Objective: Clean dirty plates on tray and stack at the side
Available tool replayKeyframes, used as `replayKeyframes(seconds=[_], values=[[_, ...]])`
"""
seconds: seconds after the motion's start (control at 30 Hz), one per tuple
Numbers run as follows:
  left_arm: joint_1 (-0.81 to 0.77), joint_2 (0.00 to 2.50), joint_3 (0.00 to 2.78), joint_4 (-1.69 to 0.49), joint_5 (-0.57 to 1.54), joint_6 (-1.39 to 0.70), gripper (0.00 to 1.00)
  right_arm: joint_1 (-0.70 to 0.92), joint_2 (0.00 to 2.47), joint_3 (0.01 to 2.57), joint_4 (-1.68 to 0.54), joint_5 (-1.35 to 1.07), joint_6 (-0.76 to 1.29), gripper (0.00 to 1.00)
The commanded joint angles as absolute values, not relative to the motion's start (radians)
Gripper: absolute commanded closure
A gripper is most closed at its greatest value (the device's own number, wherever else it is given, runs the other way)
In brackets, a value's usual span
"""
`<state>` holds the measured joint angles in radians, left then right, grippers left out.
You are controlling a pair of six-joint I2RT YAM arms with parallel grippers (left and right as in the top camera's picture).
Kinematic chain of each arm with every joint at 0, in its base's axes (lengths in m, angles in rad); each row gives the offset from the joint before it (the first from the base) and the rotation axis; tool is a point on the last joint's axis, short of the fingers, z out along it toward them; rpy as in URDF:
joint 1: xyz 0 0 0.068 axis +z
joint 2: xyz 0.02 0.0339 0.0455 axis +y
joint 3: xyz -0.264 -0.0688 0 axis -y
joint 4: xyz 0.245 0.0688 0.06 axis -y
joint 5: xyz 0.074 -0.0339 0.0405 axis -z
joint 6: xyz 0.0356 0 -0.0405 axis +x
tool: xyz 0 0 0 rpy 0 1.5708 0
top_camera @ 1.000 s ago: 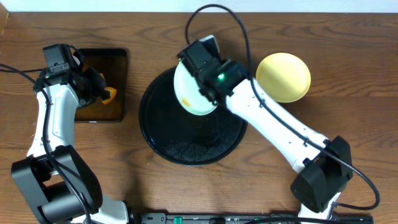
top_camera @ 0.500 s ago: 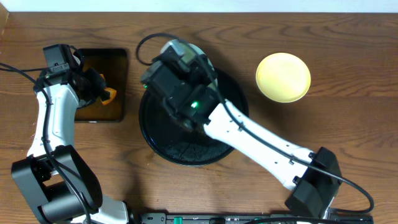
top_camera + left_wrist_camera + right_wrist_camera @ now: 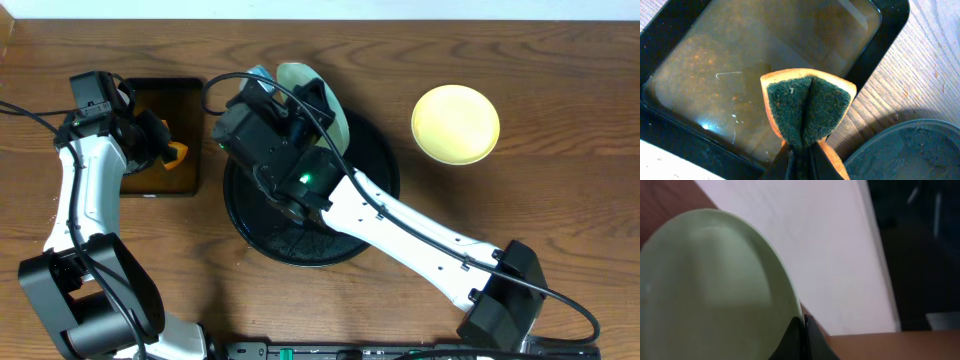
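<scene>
Pinching a tilted mint plate (image 3: 715,290), right gripper (image 3: 802,327) hangs above tray (image 3: 300,245).

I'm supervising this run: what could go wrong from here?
The right gripper pinches the mint plate only at its rim, tilted above the round tray; it could slip and drop. The left gripper holds the sponge near the edge of the liquid tray, so drips may land on wood.
</scene>
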<state>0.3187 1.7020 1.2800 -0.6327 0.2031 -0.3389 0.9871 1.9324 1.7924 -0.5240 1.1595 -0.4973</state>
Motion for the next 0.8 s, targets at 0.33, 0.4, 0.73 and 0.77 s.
replayKeyframes(seconds=[0.33, 0.4, 0.73, 0.77], values=[[0.32, 1.713, 1.267, -0.641, 0.191, -0.325, 0.9, 0.988, 1.909, 1.814, -0.589, 1.178, -0.398, 0.99], [0.32, 1.713, 1.267, -0.643, 0.191, -0.325, 0.9, 0.964, 1.909, 1.814, -0.696, 1.024, -0.264, 0.99], [0.32, 1.713, 1.267, -0.649, 0.191, -0.325, 0.9, 0.59, 1.868, 1.827, -0.876, -0.064, 0.236, 0.99], [0.32, 1.713, 1.267, -0.649, 0.191, -0.325, 0.9, 0.527, 1.868, 1.827, -0.876, -0.199, 0.246, 0.99]])
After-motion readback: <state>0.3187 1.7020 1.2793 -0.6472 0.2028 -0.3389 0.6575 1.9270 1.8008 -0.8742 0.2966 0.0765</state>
